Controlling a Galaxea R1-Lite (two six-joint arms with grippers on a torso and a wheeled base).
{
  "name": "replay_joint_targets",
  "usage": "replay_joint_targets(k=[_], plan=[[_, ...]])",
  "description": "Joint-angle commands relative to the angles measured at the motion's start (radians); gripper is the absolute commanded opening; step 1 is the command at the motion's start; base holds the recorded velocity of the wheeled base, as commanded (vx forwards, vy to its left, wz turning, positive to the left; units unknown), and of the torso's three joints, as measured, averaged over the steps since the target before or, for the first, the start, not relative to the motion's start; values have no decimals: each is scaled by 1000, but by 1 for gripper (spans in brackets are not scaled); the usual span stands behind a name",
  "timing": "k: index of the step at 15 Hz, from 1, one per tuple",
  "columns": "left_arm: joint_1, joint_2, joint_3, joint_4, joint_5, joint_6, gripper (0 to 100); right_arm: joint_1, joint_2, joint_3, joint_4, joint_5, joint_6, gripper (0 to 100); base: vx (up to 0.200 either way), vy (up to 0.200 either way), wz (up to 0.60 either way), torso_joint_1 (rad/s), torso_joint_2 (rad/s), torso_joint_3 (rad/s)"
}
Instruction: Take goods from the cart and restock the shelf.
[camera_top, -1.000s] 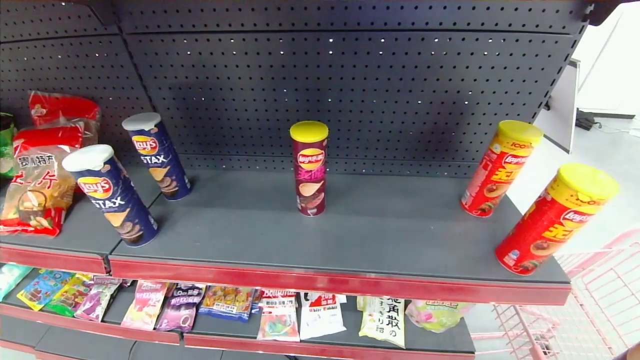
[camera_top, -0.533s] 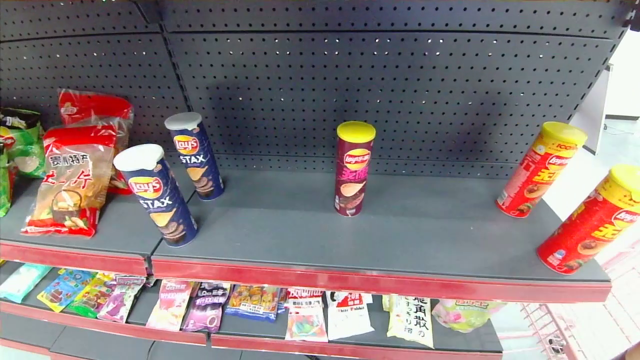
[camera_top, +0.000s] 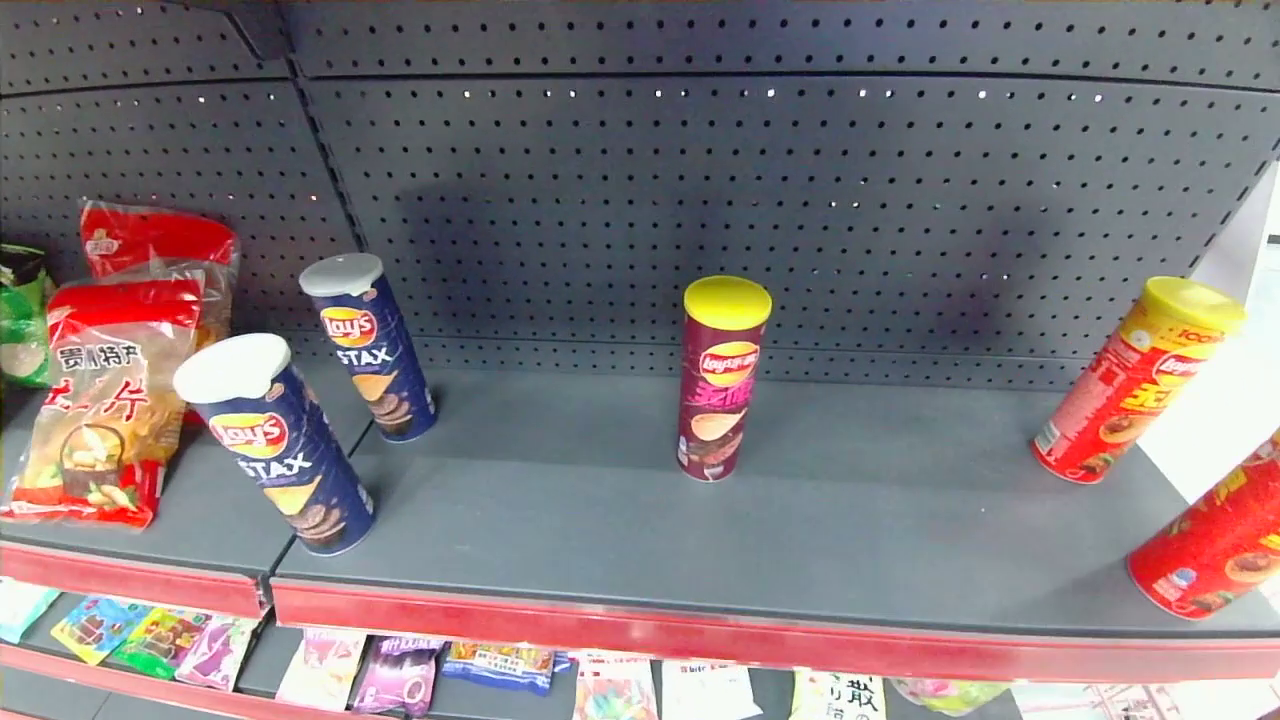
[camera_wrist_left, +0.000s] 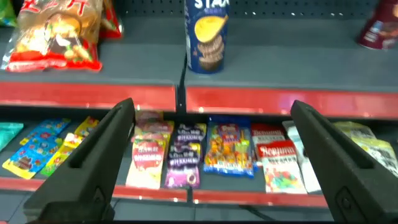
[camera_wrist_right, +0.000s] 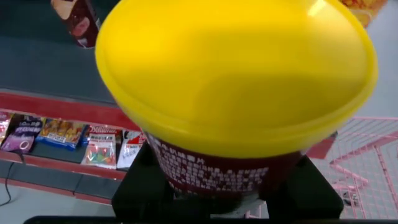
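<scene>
At the right edge of the head view, the nearer red can (camera_top: 1215, 540) is cut off, so its lid and far side are out of frame. The other red can (camera_top: 1135, 380) stands farther back, whole, with a yellow lid. On the far left, a green bag (camera_top: 20, 320) is also cropped, next to the red snack bags (camera_top: 95, 400).

The shelf (camera_top: 800, 540) carries a maroon can (camera_top: 720, 385) with a yellow lid near its middle. To the left are two blue cans with white lids, one near the front edge (camera_top: 275, 450) and one near the back panel (camera_top: 368, 345). All of these cans are well apart from each other. Below, a row of flat packets (camera_top: 400, 675) lies on the lower shelf, with the near ends out of frame.

The right gripper (camera_wrist_right: 224, 193) is clamped on the held can (camera_wrist_right: 236, 74). This one is maroon, and its yellow lid hides most of the body and the fingers. Pink wire of the cart (camera_wrist_right: 367, 155) shows beside it.

The left gripper (camera_wrist_left: 211, 109) is spread wide and empty, hanging in front of the lower shelf.
</scene>
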Motion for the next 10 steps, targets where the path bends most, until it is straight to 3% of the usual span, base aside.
replay_joint_targets(k=[1, 9, 10], plan=[[0, 1, 0, -1, -1, 0, 100, 5, -2, 0, 1, 0, -5, 0, 0, 0, 0, 0, 0, 0], [0, 1, 0, 0, -1, -1, 100, 8, 0, 23, 4, -3, -107, 0, 0, 0, 0, 0, 0, 0], [0, 1, 0, -1, 1, 0, 100, 8, 1, 25, 4, -2, -107, 0, 0, 0, -600, 2, 2, 7]])
